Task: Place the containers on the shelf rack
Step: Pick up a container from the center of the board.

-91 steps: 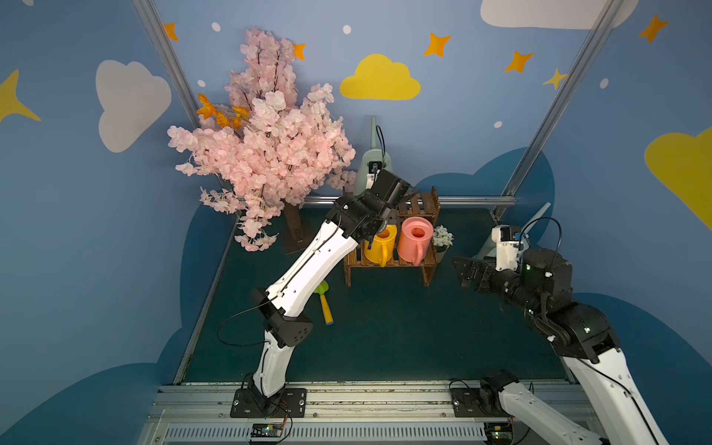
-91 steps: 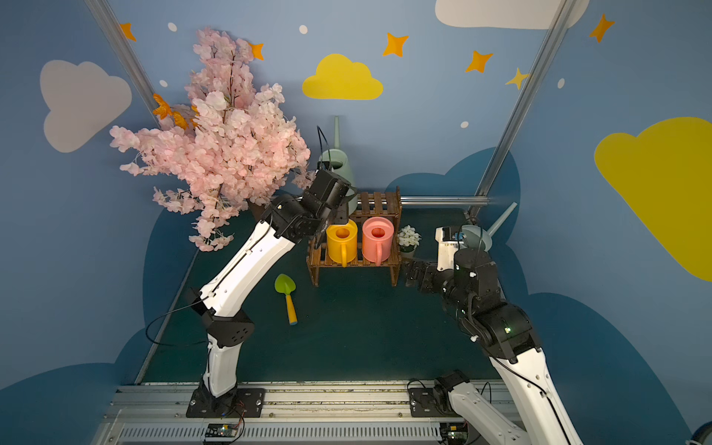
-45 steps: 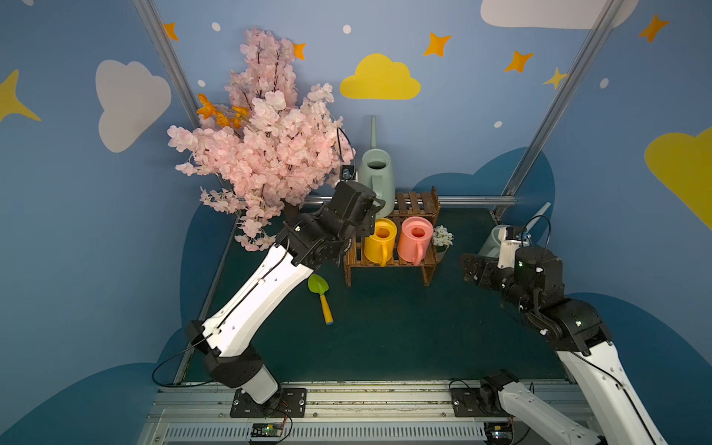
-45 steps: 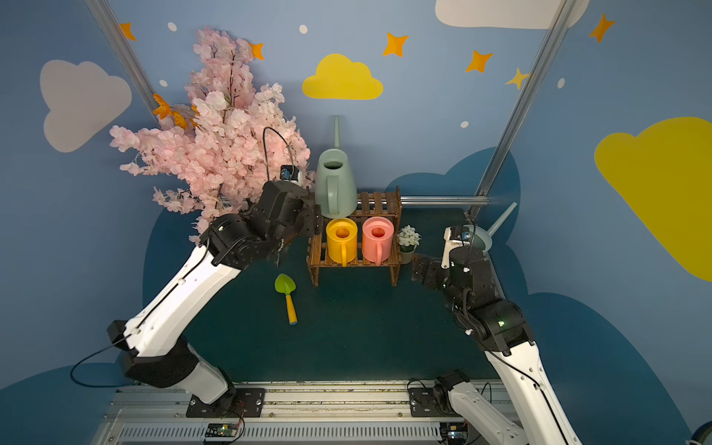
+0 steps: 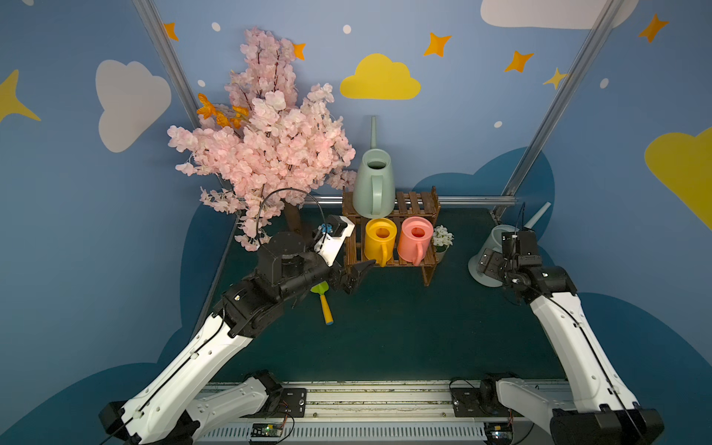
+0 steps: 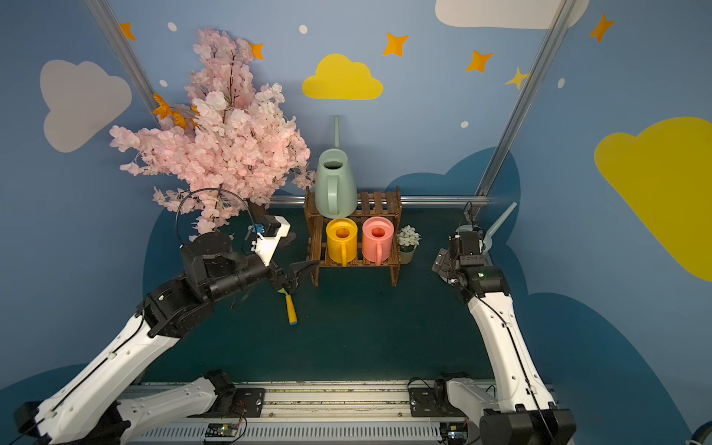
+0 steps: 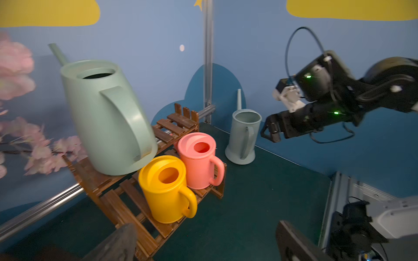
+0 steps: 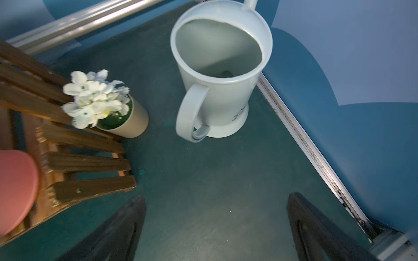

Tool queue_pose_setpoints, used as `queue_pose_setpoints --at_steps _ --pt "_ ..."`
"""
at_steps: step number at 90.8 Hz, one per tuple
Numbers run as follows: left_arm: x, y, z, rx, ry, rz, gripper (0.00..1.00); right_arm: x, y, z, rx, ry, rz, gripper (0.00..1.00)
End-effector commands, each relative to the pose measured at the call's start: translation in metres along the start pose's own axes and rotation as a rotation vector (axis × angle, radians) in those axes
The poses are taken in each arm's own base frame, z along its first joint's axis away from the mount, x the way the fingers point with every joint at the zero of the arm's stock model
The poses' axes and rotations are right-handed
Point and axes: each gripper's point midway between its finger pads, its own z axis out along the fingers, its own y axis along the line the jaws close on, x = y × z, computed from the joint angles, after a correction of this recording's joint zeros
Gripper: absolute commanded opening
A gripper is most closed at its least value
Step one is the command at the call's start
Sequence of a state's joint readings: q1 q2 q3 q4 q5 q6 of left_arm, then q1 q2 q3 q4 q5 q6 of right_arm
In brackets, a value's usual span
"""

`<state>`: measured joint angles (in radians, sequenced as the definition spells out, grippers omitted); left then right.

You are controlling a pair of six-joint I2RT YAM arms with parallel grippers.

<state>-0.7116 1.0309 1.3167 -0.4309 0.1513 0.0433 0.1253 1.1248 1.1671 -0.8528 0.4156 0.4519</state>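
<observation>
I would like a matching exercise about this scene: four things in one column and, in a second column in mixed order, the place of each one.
Things
1. green watering can
2. yellow watering can
3. grey-blue watering can
4. toy shovel

Places
A. lying on the table, near the left gripper
B. lower step of the rack, beside the pink watering can
C. upper step of the rack
D. standing on the table, before the right gripper

Pairs: 1-C, 2-B, 3-D, 4-A
</observation>
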Motion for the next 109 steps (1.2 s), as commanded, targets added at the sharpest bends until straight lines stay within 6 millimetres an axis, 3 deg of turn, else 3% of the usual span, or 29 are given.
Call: queue_pose_setpoints --at_steps 1,14,37,61,73,85,101,109 --pt "0.008 -0.040 0.005 0.254 0.038 0.056 1.00 0.004 -0.012 0.014 0.079 0.023 -0.003 0.98" --pt "0.022 -0.051 0.019 0.350 0.086 0.023 1.00 0.001 -0.010 0.033 0.107 0.035 -0.009 0.98" --pt "0.033 -0.040 0.037 0.323 0.125 -0.034 1.00 -0.015 0.002 0.068 0.144 0.065 -0.022 0.95" --pt "0.036 -0.026 0.032 0.263 0.118 -0.062 1.00 -0.021 0.021 0.098 0.142 0.125 -0.033 0.92" --pt "0.040 -0.020 0.029 0.233 0.112 -0.075 1.00 -0.021 0.019 0.116 0.192 0.136 -0.024 0.91" --pt "0.042 -0.014 0.026 0.204 0.108 -0.093 1.00 -0.011 0.018 0.129 0.208 0.175 -0.051 0.75" --pt "0.045 -0.004 0.022 0.171 0.103 -0.122 1.00 -0.006 0.015 0.128 0.200 0.150 -0.044 0.33" --pt "0.046 0.000 0.022 0.160 0.102 -0.138 1.00 -0.008 0.014 0.121 0.194 0.137 -0.047 0.22"
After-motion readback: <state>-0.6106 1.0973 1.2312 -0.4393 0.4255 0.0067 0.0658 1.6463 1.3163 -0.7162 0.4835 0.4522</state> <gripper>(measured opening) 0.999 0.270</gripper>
